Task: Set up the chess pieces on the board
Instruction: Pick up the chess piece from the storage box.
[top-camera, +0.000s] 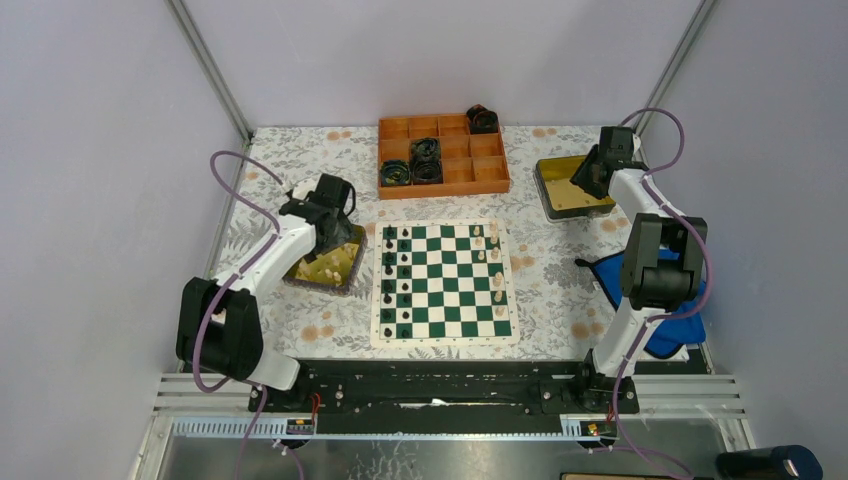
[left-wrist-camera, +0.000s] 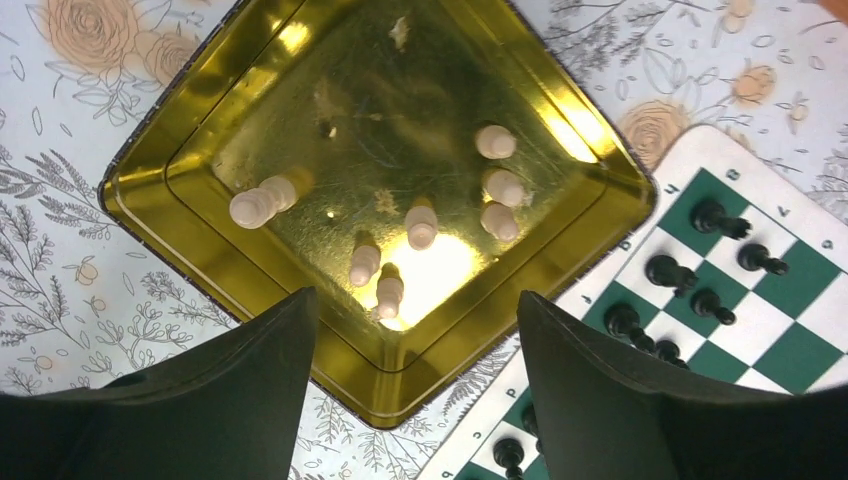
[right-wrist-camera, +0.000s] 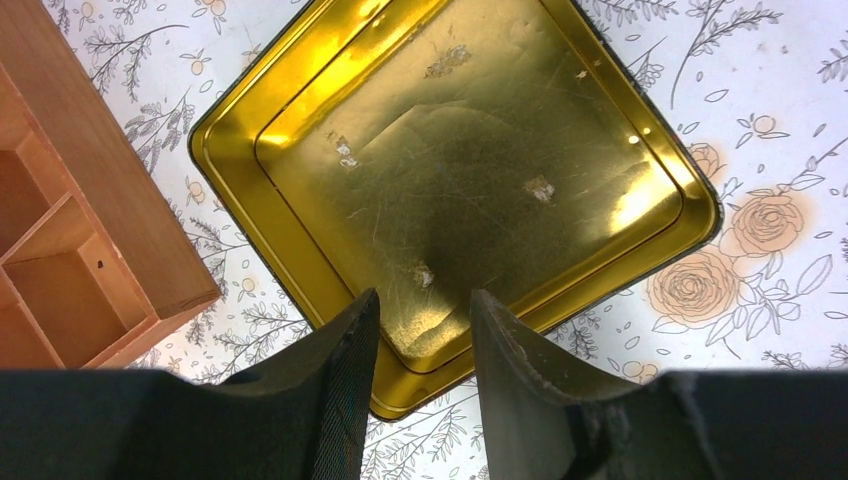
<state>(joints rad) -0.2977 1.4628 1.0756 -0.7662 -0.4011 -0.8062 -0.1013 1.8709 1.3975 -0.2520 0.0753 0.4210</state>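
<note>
The left tin (left-wrist-camera: 300, 90) and the right tin (right-wrist-camera: 480, 180) are gold-coloured metal inside, glossy and mirror-bright but scuffed and flecked with pale specks. The tray (right-wrist-camera: 110, 200) is matt orange wood, and the tabletop (right-wrist-camera: 760, 90) has a smooth white flower-printed covering. The cream chess pieces (left-wrist-camera: 422, 225) look matt, the black chess pieces (left-wrist-camera: 672, 272) slightly shiny on the smooth board (left-wrist-camera: 800, 355), and the jaws are dull, finely textured black.
</note>
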